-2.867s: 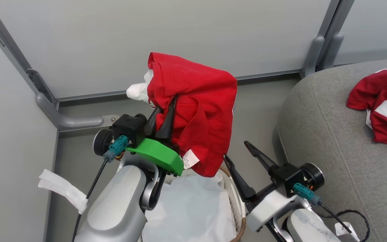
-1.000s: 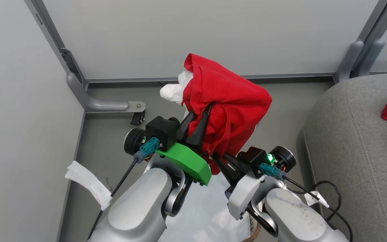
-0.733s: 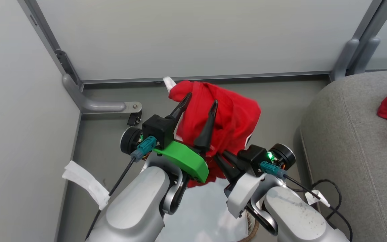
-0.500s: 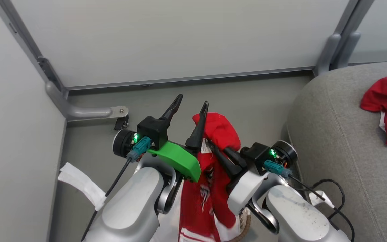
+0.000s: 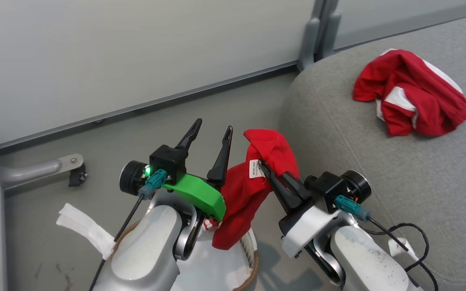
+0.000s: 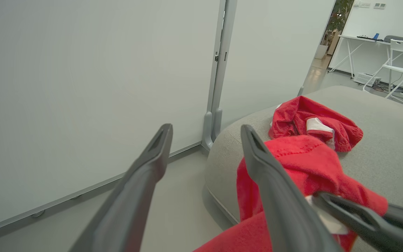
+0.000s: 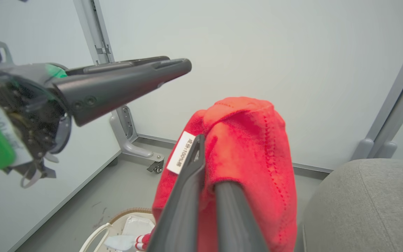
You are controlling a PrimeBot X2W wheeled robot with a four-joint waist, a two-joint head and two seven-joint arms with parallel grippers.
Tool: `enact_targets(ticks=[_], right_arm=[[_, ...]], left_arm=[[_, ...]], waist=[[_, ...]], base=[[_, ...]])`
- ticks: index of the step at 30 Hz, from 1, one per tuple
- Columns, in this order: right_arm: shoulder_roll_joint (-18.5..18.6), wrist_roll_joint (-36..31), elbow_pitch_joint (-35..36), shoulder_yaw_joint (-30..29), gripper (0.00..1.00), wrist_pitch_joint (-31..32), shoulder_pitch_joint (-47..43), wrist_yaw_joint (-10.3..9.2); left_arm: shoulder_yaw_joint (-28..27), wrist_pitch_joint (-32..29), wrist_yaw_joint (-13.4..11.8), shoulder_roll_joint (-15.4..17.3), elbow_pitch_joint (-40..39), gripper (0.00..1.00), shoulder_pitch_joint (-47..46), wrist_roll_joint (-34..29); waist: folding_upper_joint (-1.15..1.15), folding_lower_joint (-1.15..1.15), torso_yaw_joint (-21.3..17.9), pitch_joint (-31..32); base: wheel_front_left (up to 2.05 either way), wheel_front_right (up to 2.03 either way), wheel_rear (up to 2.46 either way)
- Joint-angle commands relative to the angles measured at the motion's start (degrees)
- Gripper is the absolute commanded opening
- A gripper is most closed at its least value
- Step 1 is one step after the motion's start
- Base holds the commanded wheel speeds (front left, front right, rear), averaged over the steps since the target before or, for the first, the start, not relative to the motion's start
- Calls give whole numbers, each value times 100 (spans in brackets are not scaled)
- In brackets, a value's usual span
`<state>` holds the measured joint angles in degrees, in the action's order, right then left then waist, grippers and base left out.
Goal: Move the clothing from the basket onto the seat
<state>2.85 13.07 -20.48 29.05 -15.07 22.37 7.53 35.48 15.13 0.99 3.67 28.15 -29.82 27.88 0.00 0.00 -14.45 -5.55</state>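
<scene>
Clothing is dangling, thinly pinched by right gripper, left gripper gaping, risking a slip short of the seat.

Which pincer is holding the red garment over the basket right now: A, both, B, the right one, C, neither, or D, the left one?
B: the right pincer is shut on the red garment, while the left pincer stands open with nothing between its fingers.
</scene>
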Motion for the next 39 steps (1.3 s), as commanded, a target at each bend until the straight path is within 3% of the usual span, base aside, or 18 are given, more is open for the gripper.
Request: enact_targets(ticks=[1,8,19,24,28,33,39], right_arm=[[13,-19,70,-50,0,-15,-85,-8],[14,13,376,-191,0,-15,-203,-8],[8,-329,1012,-1090,0,-15,-486,-8],[73,-689,1209,-1457,0,-15,-87,-8],[534,-905,1275,-1631,0,-15,596,-8],[1376,-1054,1194,-1774,0,-15,1936,-8],[2301,-1214,650,-1909,0,-13,3707,-8]], left_arm=[[-26,3,26,48,17,100,83,-76],[-183,2,100,41,59,100,192,-232],[31,3,366,-41,261,100,-79,-357],[67,3,399,-56,295,100,-153,-403],[76,3,413,-60,302,100,-181,-475],[31,3,389,3,275,100,-212,-578],[51,2,396,119,212,100,-317,-683]], waist=[[0,0,-789,-130],[0,0,-1578,-176],[0,0,-1736,-439],[0,0,-1753,-598],[0,0,-1754,-789],[0,0,-1746,-1089],[0,0,-1605,-1513]], base=[[0,0,0],[0,0,0],[0,0,0],[0,0,0],[0,0,0],[0,0,0],[0,0,0]])
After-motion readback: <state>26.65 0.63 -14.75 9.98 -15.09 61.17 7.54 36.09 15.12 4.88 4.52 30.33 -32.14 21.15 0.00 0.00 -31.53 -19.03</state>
